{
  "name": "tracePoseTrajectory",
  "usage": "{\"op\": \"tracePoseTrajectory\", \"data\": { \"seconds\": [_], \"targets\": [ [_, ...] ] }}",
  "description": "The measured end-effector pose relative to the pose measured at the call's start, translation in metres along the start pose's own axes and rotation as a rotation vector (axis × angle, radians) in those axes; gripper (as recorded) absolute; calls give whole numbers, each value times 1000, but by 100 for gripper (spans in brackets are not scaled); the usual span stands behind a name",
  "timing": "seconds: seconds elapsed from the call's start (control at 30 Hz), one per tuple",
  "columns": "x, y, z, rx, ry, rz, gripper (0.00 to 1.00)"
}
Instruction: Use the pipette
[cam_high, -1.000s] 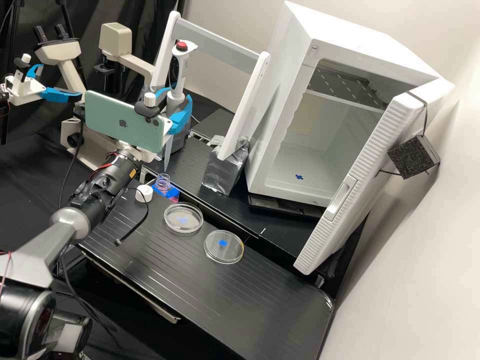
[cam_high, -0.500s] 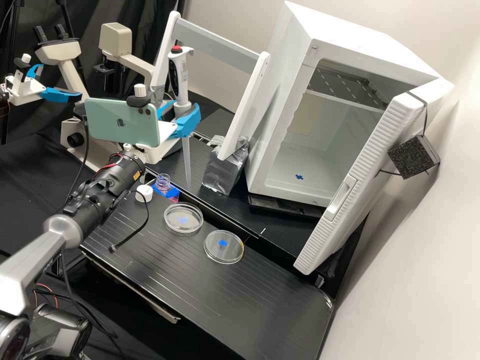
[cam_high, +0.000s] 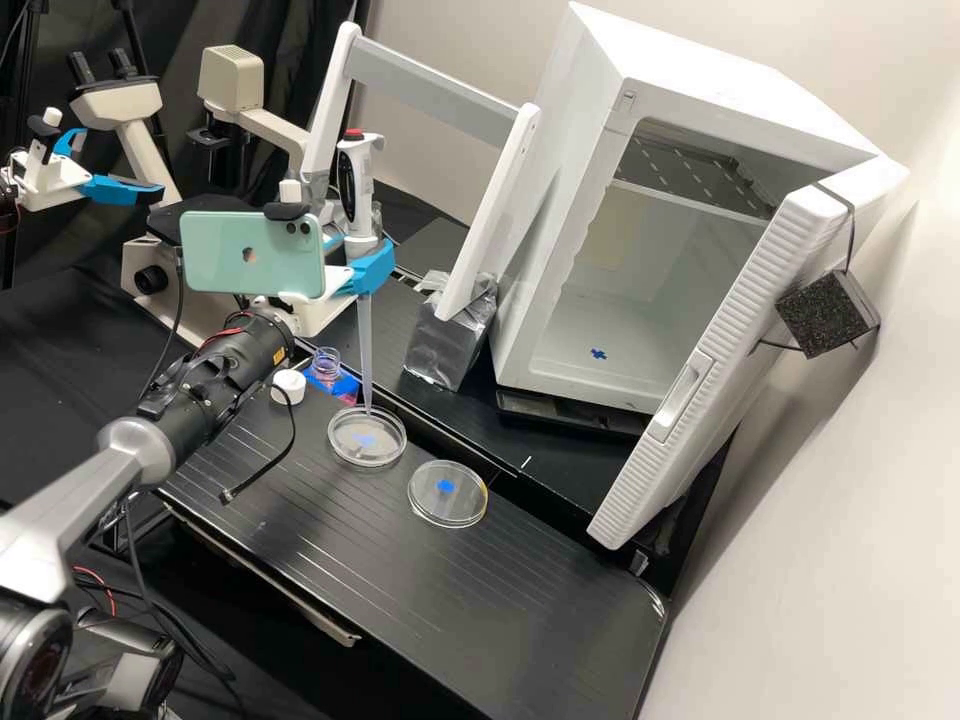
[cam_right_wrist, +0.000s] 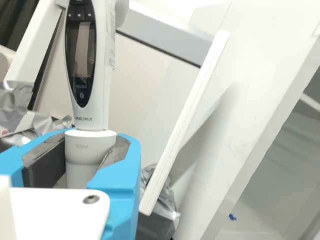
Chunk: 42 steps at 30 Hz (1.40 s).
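The hand pinches the upright pipette around its lower barrel. Below the hand, the pipette tip ends at one dish; I cannot tell whether they touch. Nearby, also below the hand, are an open bottle and white cap; farther from it, another dish rests on the tabletop.

White pipette, red button at 12 o'clock; white gripper, 2 blue fingers; black bench, pale stripes.

Pipette moved, nr btl to nr dish.
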Motion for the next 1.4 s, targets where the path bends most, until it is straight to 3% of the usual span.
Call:
{"op": "tracePoseTrajectory", "data": {
  "seconds": [0.53,0.77,0.83,0.93,1.1,1.2,1.33,1.4],
  "targets": [
    [0,1,3,12,-17,8,0],
    [4,9,2,40,4,-8,0],
    [8,15,1,61,10,-9,0],
    [17,26,-2,59,19,-13,0],
    [41,54,-12,104,15,-34,0],
    [55,70,-19,101,7,-36,0],
    [76,90,-31,131,5,-51,0],
    [83,97,-37,129,15,-56,0]
  ]
}}
